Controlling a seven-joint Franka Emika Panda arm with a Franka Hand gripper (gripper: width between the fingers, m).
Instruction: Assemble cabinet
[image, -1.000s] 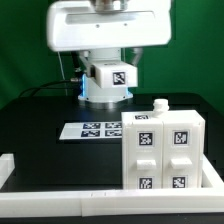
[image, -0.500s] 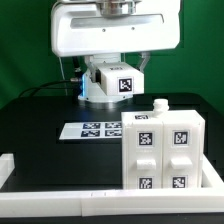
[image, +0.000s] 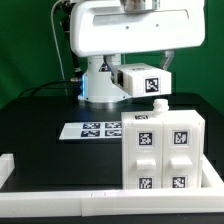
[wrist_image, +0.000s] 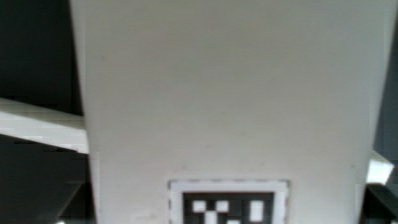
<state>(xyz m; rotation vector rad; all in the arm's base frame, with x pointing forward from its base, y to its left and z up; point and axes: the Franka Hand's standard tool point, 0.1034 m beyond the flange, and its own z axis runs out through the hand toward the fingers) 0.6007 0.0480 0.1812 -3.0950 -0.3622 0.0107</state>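
- As the arm swings toward the exterior view's right, the bench (image: 30, 120) below the pincer (image: 138, 66) stays as it was, black and with nothing on it shifted.
- The cabinet (image: 165, 150) stands on the bench, below the pincer and nearer the camera. It has not moved in the last second. The pincer is now closer to being over it but still well above.
- The marker board (image: 95, 129) lies flat below the pincer, now off to the exterior view's left of it. A second ago it was almost straight underneath.
- The white tagged panel (image: 148, 82) is the thing that has travelled. It hangs right under the pincer, clear of the bench, and has moved sideways with it. In the wrist view the white tagged panel (wrist_image: 214, 100) fills nearly the whole frame. The fingers are hidden, but I judge the pincer clenched on this panel.
- The small knob (image: 158, 105) on the cabinet's top sits just below the carried panel.
- This reads as the carry stage. Lowering and lining up against the cabinet look like what comes next.
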